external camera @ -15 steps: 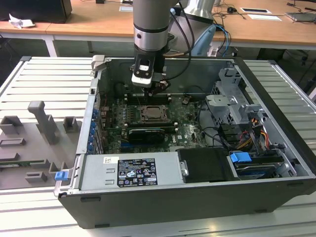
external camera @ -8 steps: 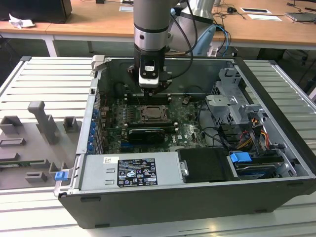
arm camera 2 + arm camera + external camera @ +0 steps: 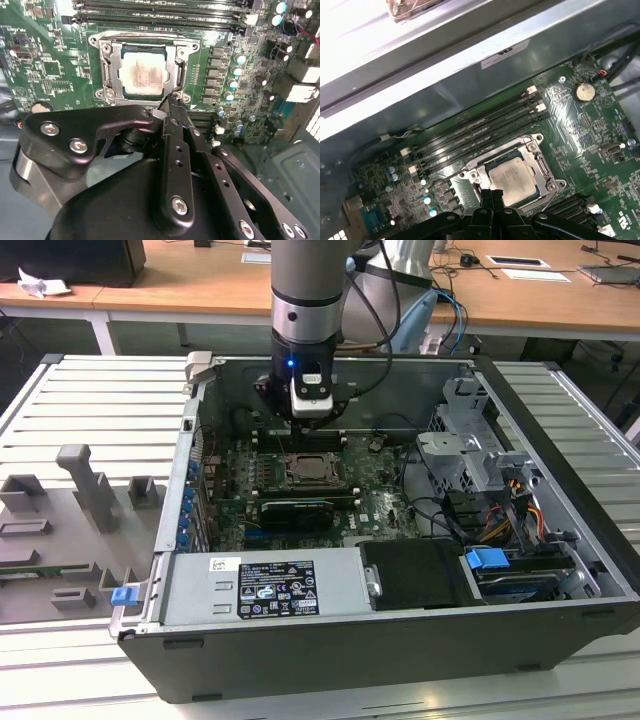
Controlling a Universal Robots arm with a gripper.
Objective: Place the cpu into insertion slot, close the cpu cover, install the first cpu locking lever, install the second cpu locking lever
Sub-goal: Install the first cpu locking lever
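One gripper (image 3: 172, 102), jaws together and holding nothing, hangs at a corner of the insertion slot (image 3: 144, 70). The cpu (image 3: 143, 73) lies flat inside that slot, framed by the lowered cpu cover (image 3: 111, 75), just beyond the fingertips.

exterior high, oblique — wrist views share insertion slot (image 3: 142, 70).

Probably robotics lab: open computer case (image 3: 400, 570) on slatted workbench (image 3: 90, 410), desks (image 3: 180, 285) behind.
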